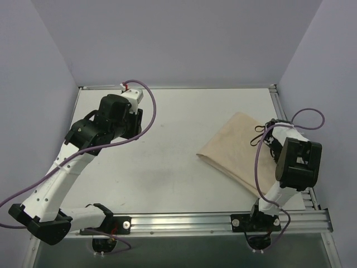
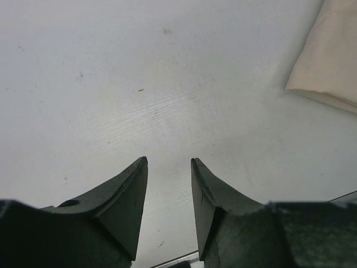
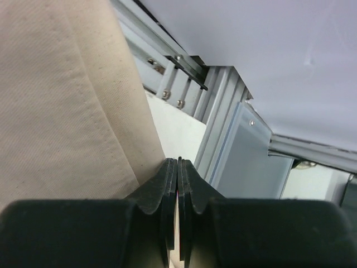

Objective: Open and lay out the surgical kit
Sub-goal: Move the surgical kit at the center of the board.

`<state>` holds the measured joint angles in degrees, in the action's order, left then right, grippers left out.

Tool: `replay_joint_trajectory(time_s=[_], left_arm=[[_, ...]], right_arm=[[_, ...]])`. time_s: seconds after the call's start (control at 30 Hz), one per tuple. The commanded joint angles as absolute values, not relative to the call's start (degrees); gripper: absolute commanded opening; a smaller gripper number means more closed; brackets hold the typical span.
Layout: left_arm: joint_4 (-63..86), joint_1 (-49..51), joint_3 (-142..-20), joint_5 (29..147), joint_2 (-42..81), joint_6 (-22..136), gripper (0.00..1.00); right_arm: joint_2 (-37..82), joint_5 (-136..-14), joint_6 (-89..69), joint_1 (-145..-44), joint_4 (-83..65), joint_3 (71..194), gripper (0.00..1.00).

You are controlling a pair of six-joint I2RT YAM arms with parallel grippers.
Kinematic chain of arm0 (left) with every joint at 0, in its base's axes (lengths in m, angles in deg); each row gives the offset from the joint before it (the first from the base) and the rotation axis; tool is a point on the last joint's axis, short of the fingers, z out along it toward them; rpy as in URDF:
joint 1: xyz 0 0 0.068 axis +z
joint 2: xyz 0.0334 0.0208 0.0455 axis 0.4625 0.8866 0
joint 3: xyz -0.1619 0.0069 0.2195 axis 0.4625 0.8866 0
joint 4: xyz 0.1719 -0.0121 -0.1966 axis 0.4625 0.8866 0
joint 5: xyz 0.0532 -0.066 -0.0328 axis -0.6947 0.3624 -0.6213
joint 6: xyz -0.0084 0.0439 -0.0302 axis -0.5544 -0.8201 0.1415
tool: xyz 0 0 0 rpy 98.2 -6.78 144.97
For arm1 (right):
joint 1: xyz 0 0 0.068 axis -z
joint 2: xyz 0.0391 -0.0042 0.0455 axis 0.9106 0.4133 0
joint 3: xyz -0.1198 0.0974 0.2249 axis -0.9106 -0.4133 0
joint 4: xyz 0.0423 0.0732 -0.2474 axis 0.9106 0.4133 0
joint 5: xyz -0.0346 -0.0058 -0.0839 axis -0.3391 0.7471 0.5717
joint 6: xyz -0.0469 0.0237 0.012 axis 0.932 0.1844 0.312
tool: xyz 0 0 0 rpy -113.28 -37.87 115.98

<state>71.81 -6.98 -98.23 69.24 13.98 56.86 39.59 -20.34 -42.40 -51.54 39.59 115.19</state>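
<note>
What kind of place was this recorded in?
Probably a lab test cell, not a clinic: a white table boxed in by plain walls, with a metal rail along its near edge.

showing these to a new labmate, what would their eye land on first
The folded beige cloth wrap, lying on the right side of the white table, stands out first. The right hand is shut beside its stitched hem, while the left hand hangs open over a bare part of the table at the far left.
</note>
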Motion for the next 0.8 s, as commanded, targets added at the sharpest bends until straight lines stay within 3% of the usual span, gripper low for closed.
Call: replay_joint_trajectory(time_s=[0.0,0.4,0.6,0.77], left_arm=[[72.44,-7.17,-99.96,67.82,13.11,55.4,0.46],[72.88,-7.08,-98.82,65.97,12.94,54.34,0.46],[72.88,-6.91,-98.38,63.17,12.85,53.64,0.46],[72.62,-6.99,-97.42,60.79,12.67,51.8,0.46]], right_arm=[[44.66,-35.74,-45.89,-56.61,30.75,117.39,0.0],[58.03,-37.5,-39.47,-69.54,28.45,135.4,0.0],[51.8,-36.11,-36.49,-68.32,31.09,139.11,0.0],[46.1,-39.43,-29.03,-58.05,32.51,140.78,0.0]])
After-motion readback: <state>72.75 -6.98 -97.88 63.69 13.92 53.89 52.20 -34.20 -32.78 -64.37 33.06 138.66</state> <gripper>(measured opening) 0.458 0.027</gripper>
